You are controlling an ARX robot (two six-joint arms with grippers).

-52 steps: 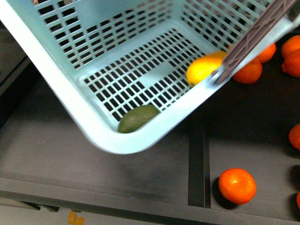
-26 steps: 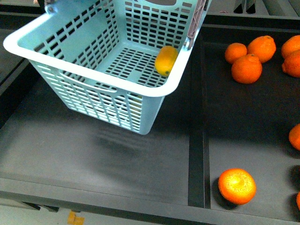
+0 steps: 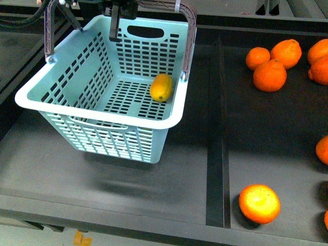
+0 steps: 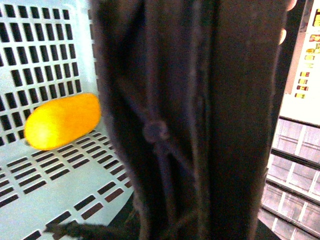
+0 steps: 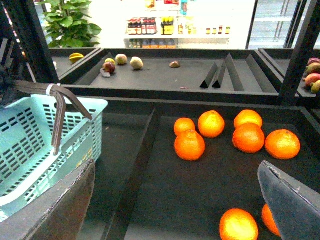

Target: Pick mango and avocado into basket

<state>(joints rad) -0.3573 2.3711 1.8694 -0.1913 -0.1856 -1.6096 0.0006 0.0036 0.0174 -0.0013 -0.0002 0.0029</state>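
Observation:
The light teal basket [image 3: 97,115] hangs tilted a little above the dark shelf, left of the middle. My left gripper [image 3: 120,13] is shut on its brown handle [image 3: 189,36] at the top of the front view. The yellow-orange mango [image 3: 161,87] lies on the basket's slotted floor near the right wall. In the left wrist view the handle [image 4: 200,120] fills most of the picture, with the mango [image 4: 62,121] beside it. No avocado shows. My right gripper [image 5: 175,210] is open and empty above the orange tray, to the right of the basket [image 5: 30,140].
Several oranges [image 3: 270,75] lie in the right compartment, one [image 3: 259,203] near the front edge. A raised divider [image 3: 215,169] separates the two trays. Further shelves with fruit [image 5: 136,62] stand behind.
The basket has swung back away from the camera, to the left, and come nearer level. The mango has shifted on its floor. The avocado seen in the basket a second ago is out of sight.

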